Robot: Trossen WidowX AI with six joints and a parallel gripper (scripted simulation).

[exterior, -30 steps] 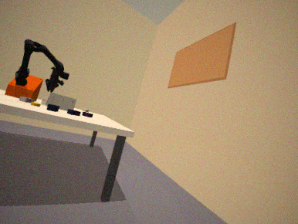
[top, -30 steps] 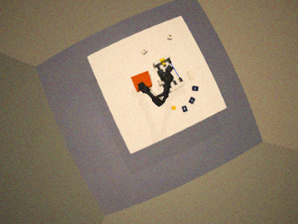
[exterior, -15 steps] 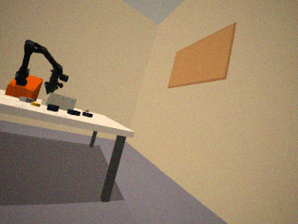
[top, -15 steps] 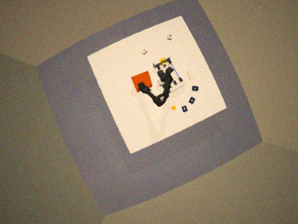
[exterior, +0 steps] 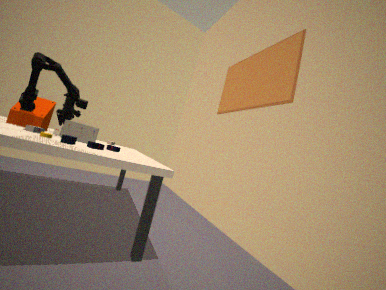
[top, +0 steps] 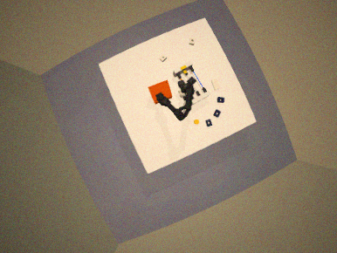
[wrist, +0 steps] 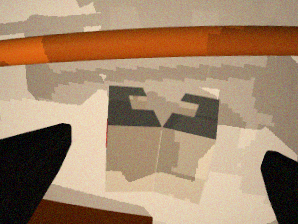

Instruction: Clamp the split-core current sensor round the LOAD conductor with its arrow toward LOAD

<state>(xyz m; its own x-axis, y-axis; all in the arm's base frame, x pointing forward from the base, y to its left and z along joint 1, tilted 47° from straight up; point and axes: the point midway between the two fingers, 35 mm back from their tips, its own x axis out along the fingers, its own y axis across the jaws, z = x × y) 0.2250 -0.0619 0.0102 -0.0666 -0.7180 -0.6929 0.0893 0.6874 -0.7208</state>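
The open split-core sensor (wrist: 132, 150) stands in the wrist view with its two pale halves spread in a V and dark, notched jaw ends at the top. A thin red strip shows on its left edge; no arrow is readable. An orange conductor (wrist: 150, 45) crosses the view above the sensor, clear of the jaws in this view. My gripper (wrist: 168, 147) (exterior: 61, 121) is open and empty, with one black finger on each side of the sensor and a gap at both sides. The LOAD marker cannot be read, and the arm hides much of the conductor fixture in the top view.
A blue conductor (top: 198, 80) runs along the fixture's right side. The orange box (top: 154, 90) (exterior: 44, 110) is at the arm's base. Dark blue blocks (top: 221, 99) (top: 216, 113) (top: 209, 122) and a yellow disc (top: 196, 121) lie on the table (top: 153, 144). A grey panel (exterior: 82, 131) stands near the gripper.
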